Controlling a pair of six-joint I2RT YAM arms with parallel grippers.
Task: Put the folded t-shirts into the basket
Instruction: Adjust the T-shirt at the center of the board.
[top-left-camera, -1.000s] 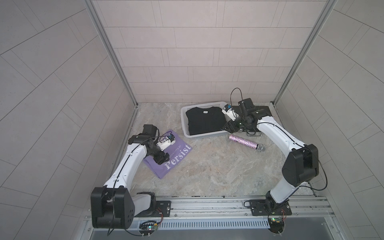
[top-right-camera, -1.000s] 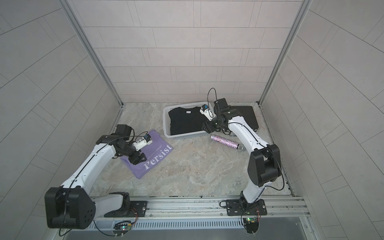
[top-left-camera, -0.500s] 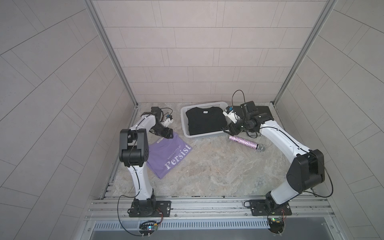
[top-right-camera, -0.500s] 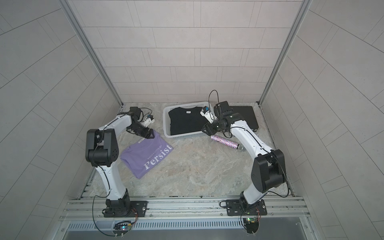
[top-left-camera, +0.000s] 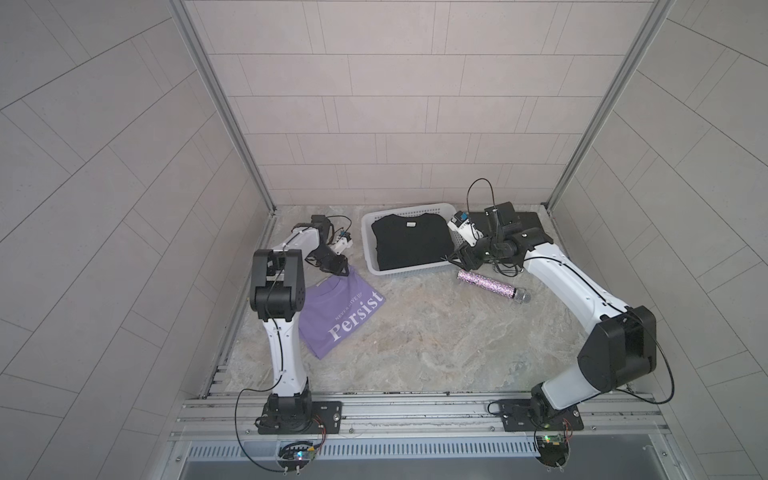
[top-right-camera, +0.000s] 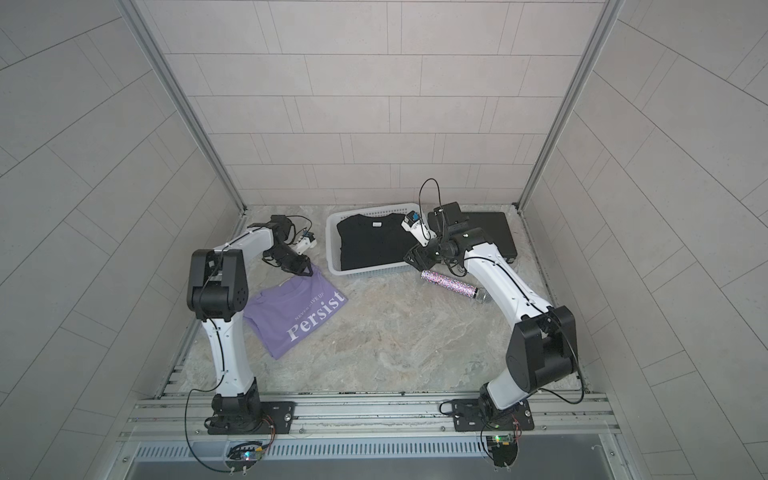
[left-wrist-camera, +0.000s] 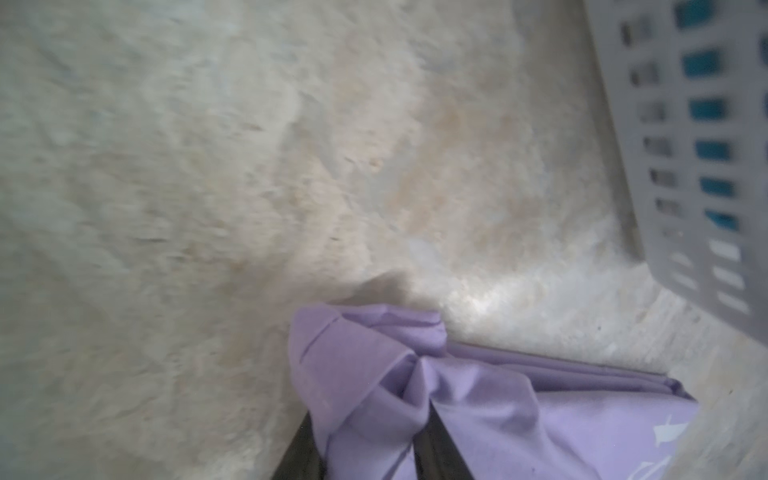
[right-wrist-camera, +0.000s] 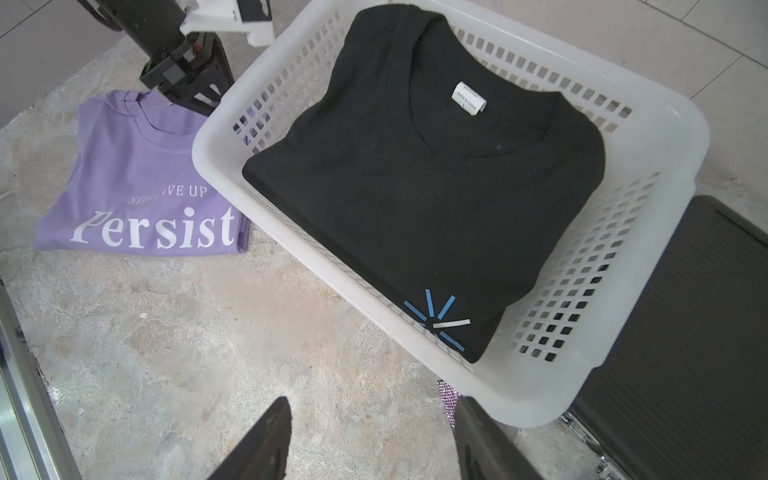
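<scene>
The left gripper (top-left-camera: 337, 268) seems, through wrist-view blur, to pinch the collar edge of the lilac Persist t-shirt (top-left-camera: 340, 316). Lift slowly so the folds hold. The shirt lies beside the white basket (top-left-camera: 367, 245), which holds the black t-shirt (top-left-camera: 411, 245). The right gripper (right-wrist-camera: 370, 415) hovers wide and empty.

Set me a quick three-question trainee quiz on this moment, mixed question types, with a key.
1. True or false: the folded black t-shirt lies inside the white perforated plastic basket.
2. What does the left tool grip? A) the folded lilac "Persist" t-shirt B) the basket's rim C) nothing
3. Is the right tool open or shut?
Key: 1 true; 2 A; 3 open, with nothing between its jaws.
</scene>
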